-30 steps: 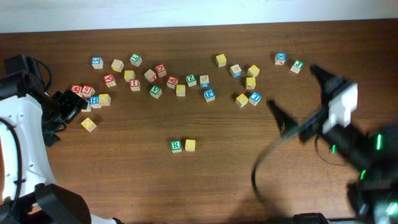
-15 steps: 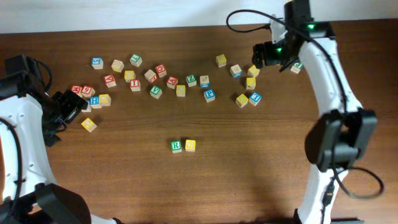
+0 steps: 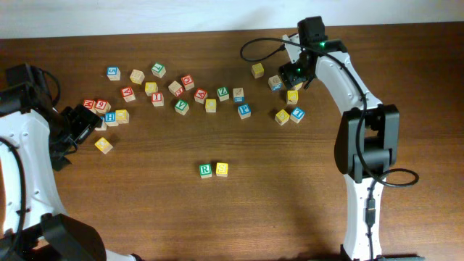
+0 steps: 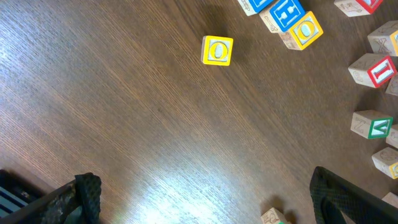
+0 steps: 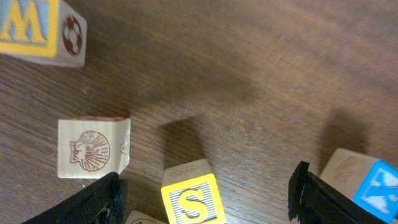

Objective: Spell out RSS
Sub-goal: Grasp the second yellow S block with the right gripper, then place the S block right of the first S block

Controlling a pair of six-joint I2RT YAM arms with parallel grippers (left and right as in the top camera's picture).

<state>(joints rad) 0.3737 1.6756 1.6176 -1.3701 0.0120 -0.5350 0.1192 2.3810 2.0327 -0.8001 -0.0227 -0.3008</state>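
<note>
Two letters of three are laid out: the green R cube (image 3: 206, 170) and a yellow S cube (image 3: 222, 169) are set side by side at the middle of the table (image 3: 290, 210). A second S cube (image 5: 193, 200) is seen between the spread fingers of the right gripper (image 3: 293, 75), not yet pinched. The left gripper (image 3: 85, 123) is spread and empty.

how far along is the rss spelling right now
Two of three letters look placed: the green R cube and a yellow S cube sit side by side, R on the left. In hand: the right gripper is open astride the second S cube, not gripping it. Left to do: grasp it and set it right of the first S. The left gripper is open and empty.
</note>
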